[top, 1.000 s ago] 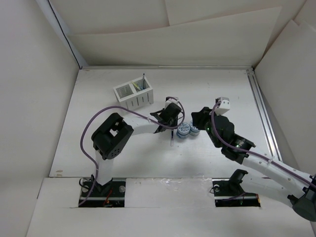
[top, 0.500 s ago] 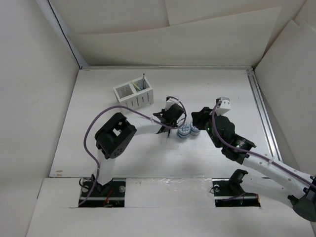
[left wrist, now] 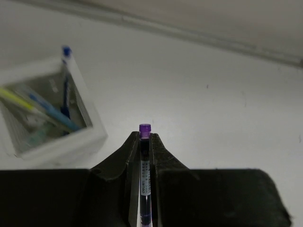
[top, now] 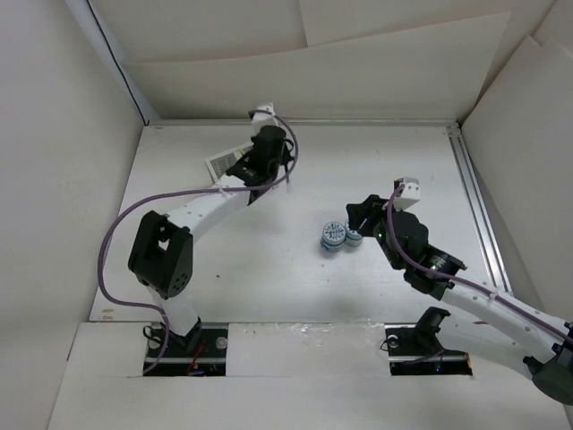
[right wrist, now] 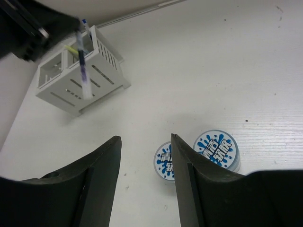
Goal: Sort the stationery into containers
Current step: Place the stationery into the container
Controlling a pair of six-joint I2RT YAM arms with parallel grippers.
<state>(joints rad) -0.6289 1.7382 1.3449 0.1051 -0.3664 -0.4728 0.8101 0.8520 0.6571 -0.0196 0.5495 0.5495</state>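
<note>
The left pincer (left wrist: 145,140) clamped the pen (left wrist: 145,179) near upright. The organizer (left wrist: 57,147) lay just beside it, leftward in its wrist view.

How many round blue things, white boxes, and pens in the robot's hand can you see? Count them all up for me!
Round blue-and-white rolls: 2
White organizer: 1
Purple-capped pen held in the left end effector: 1
Total: 4
Pens already inside the organizer overlap too much to count, so they are left out.
</note>
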